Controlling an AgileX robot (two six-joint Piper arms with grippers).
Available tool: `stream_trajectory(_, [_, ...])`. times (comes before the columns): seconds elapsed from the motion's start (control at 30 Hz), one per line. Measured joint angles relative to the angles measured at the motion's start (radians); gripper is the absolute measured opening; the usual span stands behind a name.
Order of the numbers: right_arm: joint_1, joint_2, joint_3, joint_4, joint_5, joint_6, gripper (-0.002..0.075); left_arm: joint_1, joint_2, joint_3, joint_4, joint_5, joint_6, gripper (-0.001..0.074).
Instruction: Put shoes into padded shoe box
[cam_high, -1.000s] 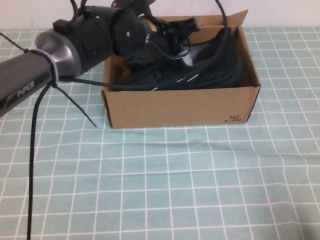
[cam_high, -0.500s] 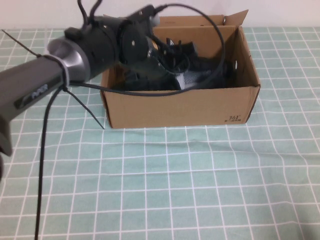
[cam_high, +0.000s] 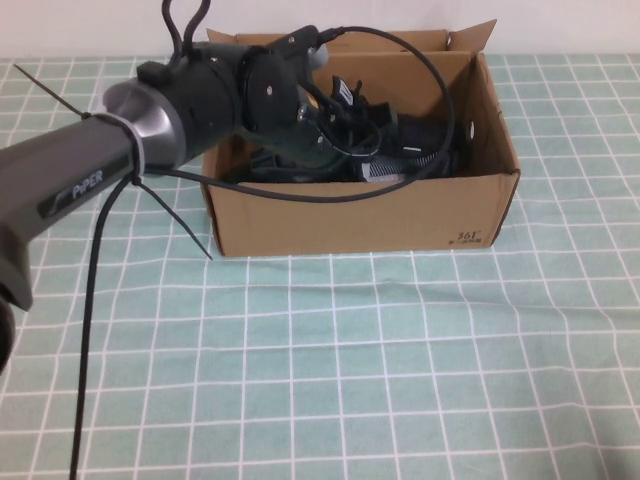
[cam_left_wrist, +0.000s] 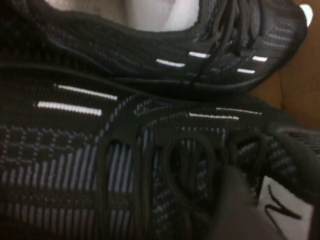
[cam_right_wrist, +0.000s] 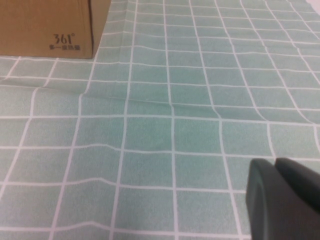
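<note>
The brown cardboard shoe box stands at the back middle of the table; its printed corner shows in the right wrist view. Both black knit sneakers lie inside it. My left gripper reaches down into the box and is opening to let go of the nearer sneaker at its tongue, beside the white tongue label. The other sneaker, with white paper stuffing, lies alongside it. My right gripper is shut and empty, low over the cloth in front of the box, out of the high view.
A green cloth with a white grid covers the table. The left arm's black cables hang over the left side and loop over the box. The box's brown inner wall is close to the sneakers' toes.
My left gripper has gone down into the box with the sneaker, which was tilted above the rim before and now lies low inside beside the other one.
</note>
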Motion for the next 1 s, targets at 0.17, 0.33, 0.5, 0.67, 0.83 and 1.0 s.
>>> stream_trajectory(0.17, [0.0, 0.0, 0.0, 0.0, 0.0, 0.0, -0.0008, 0.006, -0.048, 0.0, 0.018, 0.026, 0.132, 0.0439])
stream_trajectory(0.33, [0.0, 0.0, 0.0, 0.0, 0.0, 0.0, -0.0008, 0.006, -0.157, -0.06, 0.149, 0.125, 0.262, 0.0429])
stream_trajectory(0.5, [0.0, 0.0, 0.0, 0.0, 0.0, 0.0, -0.0008, 0.006, -0.287, -0.128, 0.332, 0.325, 0.331, 0.0217])
stream_trajectory(0.67, [0.0, 0.0, 0.0, 0.0, 0.0, 0.0, -0.0008, 0.006, -0.412, -0.134, 0.356, 0.507, 0.415, 0.0026])
stream_trajectory(0.83, [0.0, 0.0, 0.0, 0.0, 0.0, 0.0, -0.0008, 0.008, -0.515, -0.088, 0.167, 0.552, 0.551, 0.0001])
stream_trajectory(1.0, [0.0, 0.0, 0.0, 0.0, 0.0, 0.0, -0.0008, 0.008, -0.667, 0.086, 0.026, 0.49, 0.608, -0.0001])
